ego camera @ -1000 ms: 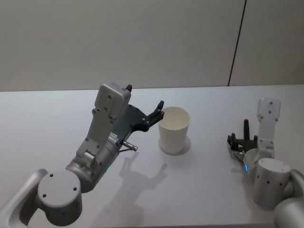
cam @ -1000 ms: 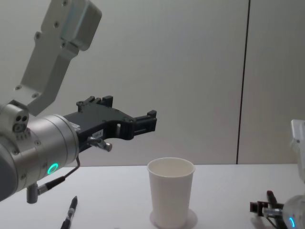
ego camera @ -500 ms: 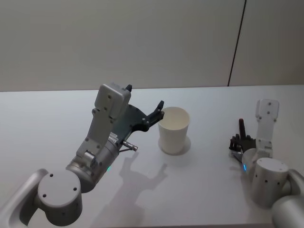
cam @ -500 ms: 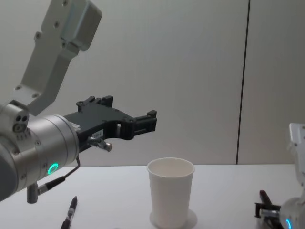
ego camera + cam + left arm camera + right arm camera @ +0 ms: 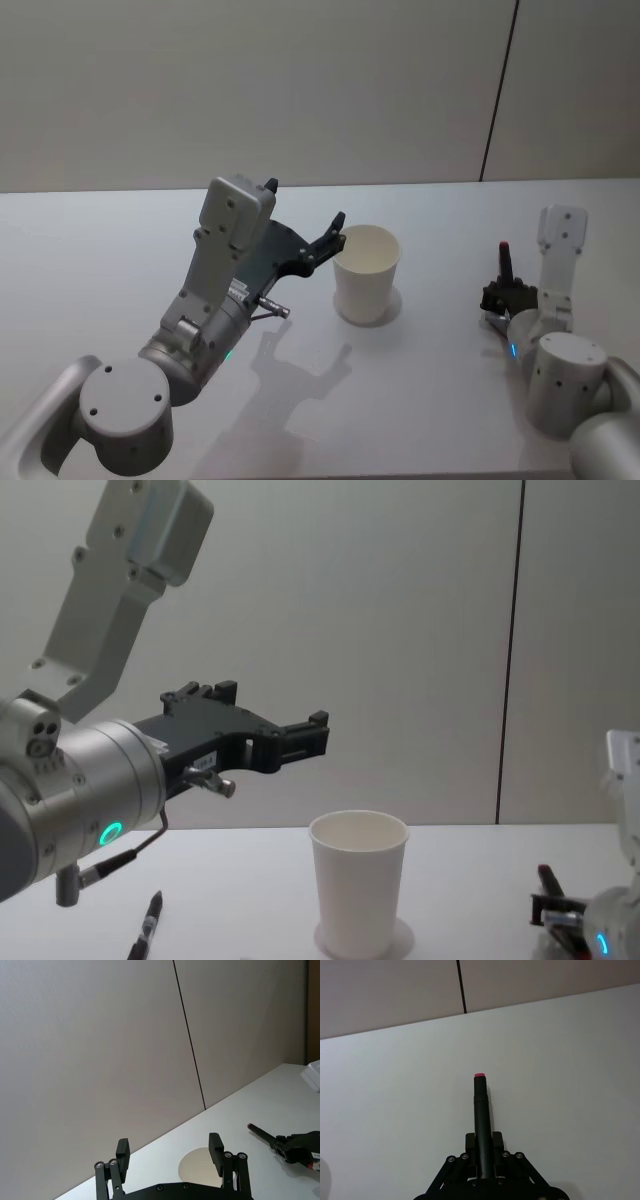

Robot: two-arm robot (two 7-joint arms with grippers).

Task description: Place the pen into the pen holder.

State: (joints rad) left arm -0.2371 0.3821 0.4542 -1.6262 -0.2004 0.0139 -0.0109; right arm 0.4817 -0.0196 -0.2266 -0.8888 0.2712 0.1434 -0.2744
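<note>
Right gripper (image 5: 503, 293) has its fingers clamped on the pen (image 5: 504, 262), gripping the dark barrel near one end. The pen points nearly level out from the gripper. In the head view its red-tipped end points toward 12 o'clock; in the chest view the pen (image 5: 547, 882) leans toward 11 o'clock. The right wrist view shows the pen (image 5: 482, 1110) running straight out between the closed fingers of the right gripper (image 5: 483, 1139), its pink end free over bare tabletop.

The gripper and pen sit low over the table at about 3 o'clock from the pen holder (image 5: 366, 272), well apart from it. The pen holder is a white paper cup standing upright with its mouth open, near the middle of the table (image 5: 430, 390).

At roughly 10 o'clock from the cup, the left gripper (image 5: 333, 236) hangs in the air just beside the rim, its jaws apart. In the chest view the left gripper (image 5: 315, 735) is above the cup (image 5: 358, 880) and toward its 10 o'clock side. In the left wrist view the two fingers of the left gripper (image 5: 169, 1150) are spread wide, and the cup's mouth (image 5: 197, 1167) shows between them farther off.

A second pen (image 5: 148, 925) lies on the table at about 8 o'clock from the cup in the chest view, under the left arm.
</note>
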